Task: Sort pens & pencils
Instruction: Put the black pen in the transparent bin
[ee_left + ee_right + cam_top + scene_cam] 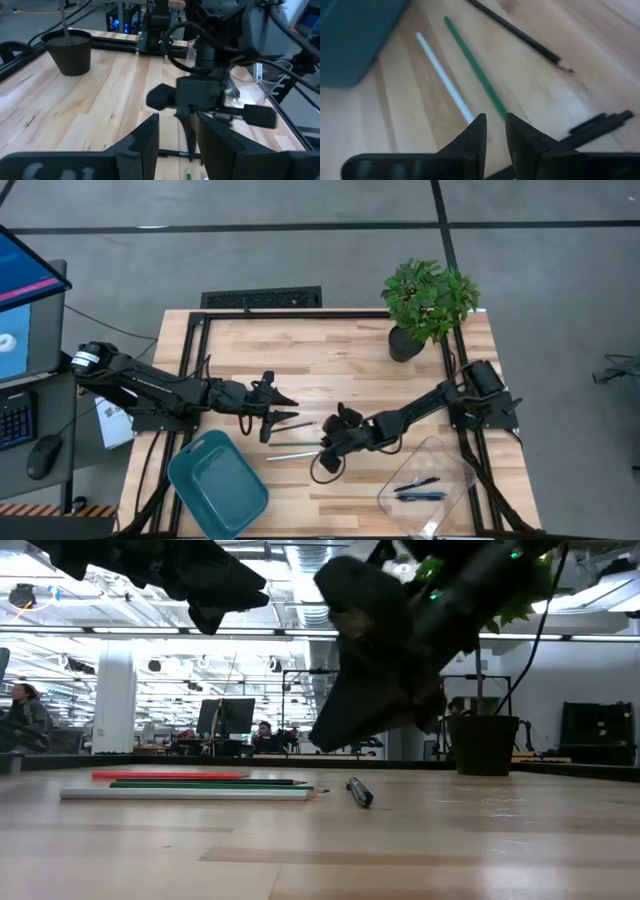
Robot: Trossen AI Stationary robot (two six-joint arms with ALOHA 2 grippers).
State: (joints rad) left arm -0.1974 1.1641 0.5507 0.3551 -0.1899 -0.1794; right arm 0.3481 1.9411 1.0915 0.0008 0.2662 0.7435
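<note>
At the table's (330,360) 6 o'clock edge sit a teal bin (215,485) toward 7 and a clear tray (455,458) toward 5, the tray holding two pens (418,490). Mid-table, the right end effector (495,120) hovers low over the ends of the green pencil (472,62) and pale pencil (442,75). Its fingers are a narrow slit apart and grip nothing. A black pen (600,125) and a dark pencil (520,35) lie just beside. At its 9 o'clock the left end effector (176,120) hangs partly open and empty. A potted plant (430,300) stands at 1 o'clock.
</note>
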